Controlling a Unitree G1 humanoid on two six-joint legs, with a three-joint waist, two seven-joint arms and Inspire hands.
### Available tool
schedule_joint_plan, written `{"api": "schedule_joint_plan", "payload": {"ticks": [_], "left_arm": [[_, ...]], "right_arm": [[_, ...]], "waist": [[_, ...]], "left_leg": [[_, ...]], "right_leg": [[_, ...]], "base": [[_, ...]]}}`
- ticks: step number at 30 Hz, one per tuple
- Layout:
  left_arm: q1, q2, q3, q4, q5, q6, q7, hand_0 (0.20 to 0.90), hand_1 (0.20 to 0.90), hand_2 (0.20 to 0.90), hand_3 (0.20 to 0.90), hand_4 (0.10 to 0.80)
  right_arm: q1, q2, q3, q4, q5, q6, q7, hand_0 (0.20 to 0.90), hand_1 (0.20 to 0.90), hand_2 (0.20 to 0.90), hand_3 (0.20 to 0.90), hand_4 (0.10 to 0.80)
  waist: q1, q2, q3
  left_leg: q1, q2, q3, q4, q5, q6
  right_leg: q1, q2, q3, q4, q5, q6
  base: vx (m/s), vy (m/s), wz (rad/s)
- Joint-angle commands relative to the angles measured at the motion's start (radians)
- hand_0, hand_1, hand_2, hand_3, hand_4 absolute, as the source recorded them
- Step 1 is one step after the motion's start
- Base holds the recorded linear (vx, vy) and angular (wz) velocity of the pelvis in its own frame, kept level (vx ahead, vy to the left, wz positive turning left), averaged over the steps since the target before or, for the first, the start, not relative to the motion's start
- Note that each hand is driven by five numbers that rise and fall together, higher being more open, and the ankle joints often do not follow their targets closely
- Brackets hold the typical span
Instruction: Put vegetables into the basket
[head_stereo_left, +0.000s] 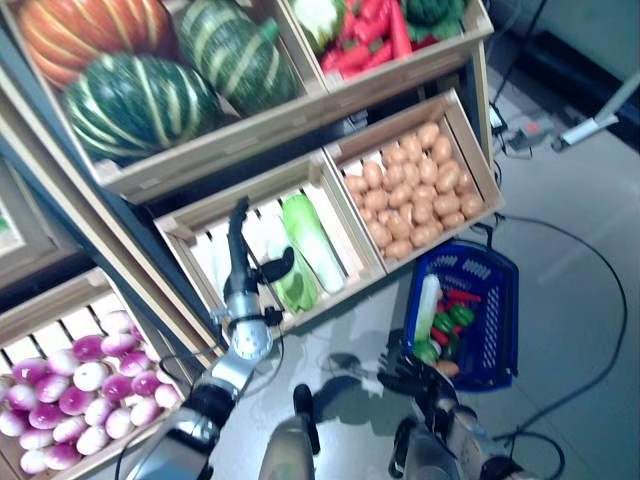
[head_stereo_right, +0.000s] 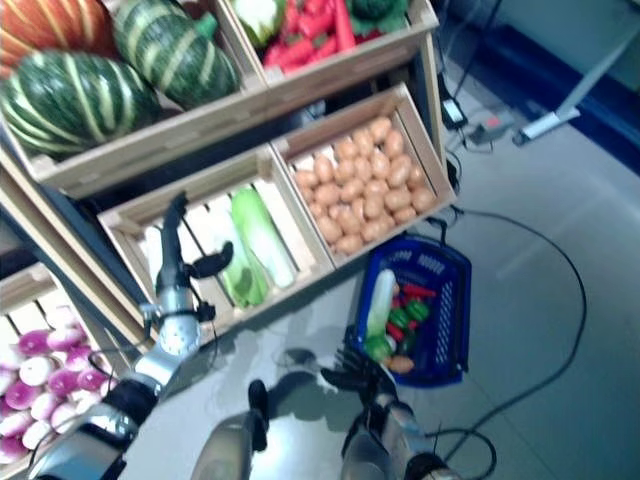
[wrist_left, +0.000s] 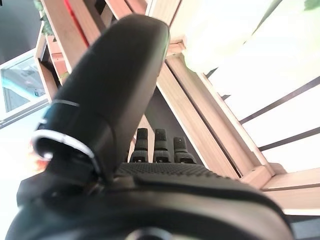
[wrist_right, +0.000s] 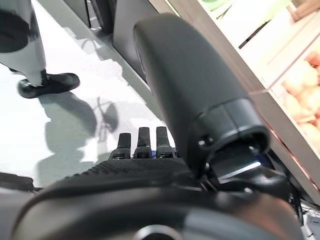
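Note:
The blue basket (head_stereo_left: 502, 330) stands on the floor in front of the wooden stand. In it lie a long white vegetable (head_stereo_left: 428, 303), green peppers (head_stereo_left: 446, 322), a red chili (head_stereo_left: 463, 296) and a small orange piece (head_stereo_left: 448, 368). My left hand (head_stereo_left: 238, 262) reaches into the slatted crate (head_stereo_left: 186, 236) left of the basket. Its fingers (wrist_left: 157, 145) are straight, and its thumb (head_stereo_left: 277, 265) sticks out next to a green leafy vegetable (head_stereo_left: 298, 288) without gripping it. My right hand (head_stereo_left: 408, 372) is open and empty just beside the basket's near left rim, with straight fingers (wrist_right: 142, 142).
A long pale green cabbage (head_stereo_left: 312, 240) lies in the same crate, right of my left hand. A crate of potatoes (head_stereo_left: 478, 150) juts out directly behind the basket. A black cable (head_stereo_left: 600, 270) curves over the grey floor to the right of the basket.

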Motion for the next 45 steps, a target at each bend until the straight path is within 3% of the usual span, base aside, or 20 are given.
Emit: {"api": "schedule_joint_plan", "payload": {"ticks": [1,6,15,21,26,32,40,45], "left_arm": [[-0.122,0.0,0.071,0.023,-0.043,-0.135,0.077,0.9,0.9,0.9,0.9,0.8],[-0.186,0.01,0.09,0.067,-0.045,-0.148,0.127,0.9,0.9,0.9,0.9,0.8],[-0.322,0.037,0.096,0.172,-0.178,-0.057,0.14,0.9,0.9,0.9,0.9,0.8],[-0.373,0.064,0.122,0.239,-0.278,-0.045,0.194,0.9,0.9,0.9,0.9,0.8],[-0.415,0.045,0.155,0.286,-0.343,-0.08,0.261,0.9,0.9,0.9,0.9,0.8],[-0.46,0.029,0.16,0.308,-0.383,-0.05,0.326,0.9,0.9,0.9,0.9,0.8],[-0.537,0.062,0.13,0.369,-0.48,0.022,0.205,0.9,0.9,0.9,0.9,0.8],[-0.588,0.089,0.098,0.378,-0.543,0.015,0.101,0.9,0.9,0.9,0.9,0.8]], "right_arm": [[0.029,-0.031,0.014,-0.13,0.061,-0.059,0.029,0.9,0.9,0.9,0.9,0.8],[0.023,-0.047,0.017,-0.121,0.059,-0.061,0.025,0.9,0.9,0.9,0.9,0.8],[-0.035,-0.07,0.021,-0.123,0.092,-0.079,-0.036,0.9,0.9,0.9,0.9,0.8],[-0.05,-0.084,0.018,-0.132,0.107,-0.073,-0.03,0.9,0.9,0.9,0.9,0.8],[-0.069,-0.079,0.034,-0.141,0.123,-0.086,-0.039,0.9,0.9,0.9,0.9,0.8],[-0.102,-0.072,0.051,-0.141,0.117,-0.094,-0.061,0.9,0.9,0.9,0.9,0.8],[-0.12,-0.082,0.053,-0.17,0.145,-0.089,-0.078,0.9,0.9,0.9,0.9,0.8],[-0.114,-0.097,0.054,-0.193,0.148,-0.102,-0.054,0.9,0.9,0.9,0.9,0.8]], "waist": [[-0.036,0.0,0.003],[-0.053,-0.005,0.017],[-0.075,-0.012,0.041],[-0.086,-0.024,0.058],[-0.091,-0.038,0.078],[-0.094,-0.049,0.095],[-0.109,-0.06,0.126],[-0.123,-0.063,0.138]], "left_leg": [[-0.065,0.067,-0.02,0.293,-0.237,-0.008],[-0.15,0.077,-0.025,0.412,-0.294,0.004],[-0.284,0.084,-0.063,0.573,-0.37,0.013],[-0.32,0.085,-0.065,0.561,-0.358,0.006],[-0.345,0.086,-0.068,0.549,-0.348,-0.001],[-0.365,0.085,-0.067,0.532,-0.336,-0.003],[-0.406,0.092,-0.064,0.557,-0.343,0.002],[-0.439,0.1,-0.058,0.579,-0.352,0.008]], "right_leg": [[-0.125,0.004,0.045,0.086,0.057,-0.091],[-0.224,-0.019,0.08,0.216,0.012,-0.091],[-0.38,-0.018,0.123,0.368,-0.037,-0.089],[-0.419,0.003,0.131,0.352,-0.023,-0.078],[-0.439,0.017,0.133,0.339,-0.016,-0.073],[-0.458,0.031,0.133,0.324,-0.006,-0.071],[-0.496,0.042,0.144,0.342,-0.003,-0.071],[-0.532,0.048,0.153,0.357,-0.002,-0.07]], "base": [[-0.072,0.042,-0.12],[-0.014,0.011,-0.04],[-0.005,0.0,0.01],[-0.026,-0.002,-0.06],[-0.047,-0.031,-0.02],[-0.048,-0.025,0.01],[-0.032,-0.003,0.0],[-0.033,0.031,-0.02]]}}
